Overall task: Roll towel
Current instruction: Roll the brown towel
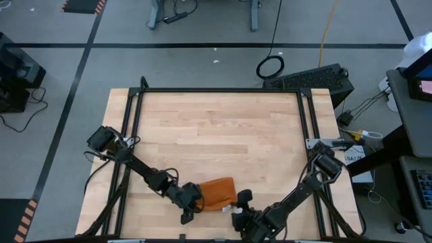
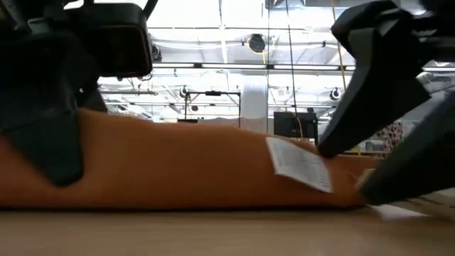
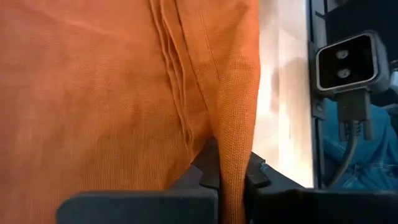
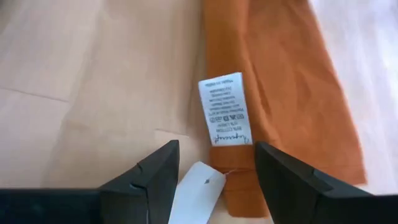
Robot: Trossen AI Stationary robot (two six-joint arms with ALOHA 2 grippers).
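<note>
The burnt-orange towel [image 1: 217,192] lies folded in a small rectangle on the wooden table near its near edge. It fills the low view [image 2: 178,167], with its white tag [image 2: 298,163] hanging at its right end. My left gripper [image 1: 194,200] is at the towel's left end, shut on a fold. My right gripper [image 1: 241,201] is at the towel's right end, low over the table and open. In the right wrist view its fingers stand on either side of the tag [image 4: 225,111] and the towel's corner [image 4: 245,186]. My left gripper pinches a raised fold of the towel [image 3: 235,155] between its two fingers [image 3: 210,174], at the towel's left end. It comes in low and at a downward slant from the table's left. Several layers show beside the fold. The rest of the towel lies on the table.
Black frame rails [image 1: 135,121] run along the table's left, right and far sides. A small camera [image 3: 345,62] stands at the table's edge beyond the towel. Bare wood [image 1: 223,135] stretches from the towel toward the far edge. A second small white label [image 4: 196,193] lies between my right fingers.
</note>
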